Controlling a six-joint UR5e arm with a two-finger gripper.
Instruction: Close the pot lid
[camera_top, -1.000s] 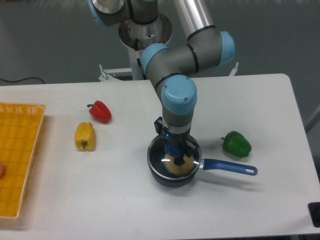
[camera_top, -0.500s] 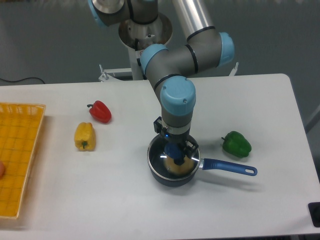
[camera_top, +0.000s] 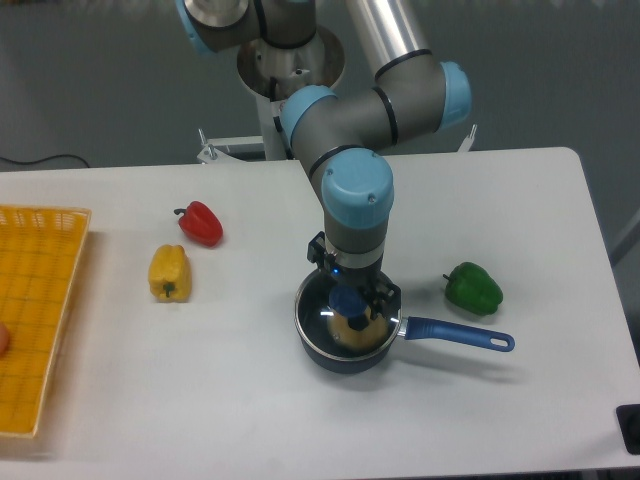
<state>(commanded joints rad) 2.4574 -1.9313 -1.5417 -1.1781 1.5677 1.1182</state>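
Grey arm (camera_top: 345, 120), light-blue joint caps, silver tube

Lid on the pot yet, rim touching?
Touching, as far as the camera view shows: pot lid lies flush on the pot, no visible gap. Gripper at the knob.

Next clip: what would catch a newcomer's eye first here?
The grey and blue arm reaching straight down at table centre, its end effector at the lid on the pot. Then three peppers: red and yellow to the left, green to the right. An orange basket sits at the left edge.
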